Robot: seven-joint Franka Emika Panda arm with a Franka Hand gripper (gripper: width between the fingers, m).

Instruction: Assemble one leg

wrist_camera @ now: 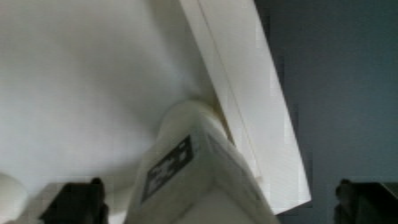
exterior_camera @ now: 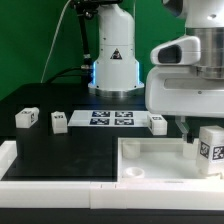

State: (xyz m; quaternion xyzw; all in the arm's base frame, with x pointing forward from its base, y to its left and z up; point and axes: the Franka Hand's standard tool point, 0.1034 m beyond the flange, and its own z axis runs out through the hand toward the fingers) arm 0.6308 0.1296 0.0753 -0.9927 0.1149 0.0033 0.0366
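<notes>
A white leg (exterior_camera: 210, 148) with a black-and-white tag stands upright at the exterior view's right, on the near right corner of the large flat white tray-like piece (exterior_camera: 90, 165). My gripper (exterior_camera: 200, 132) hangs over it. In the wrist view the leg (wrist_camera: 210, 160) sits between my two dark fingers (wrist_camera: 75, 205), which stand wide apart with a gap on each side. The gripper (wrist_camera: 222, 205) is open. The tray piece's flat face (wrist_camera: 89, 80) fills the left part of the wrist view behind the leg.
Three more white legs lie on the black table: two at the exterior view's left (exterior_camera: 25, 118) (exterior_camera: 58, 121) and one by the arm (exterior_camera: 158, 123). The marker board (exterior_camera: 110, 118) lies between them. The robot base (exterior_camera: 112, 60) stands behind.
</notes>
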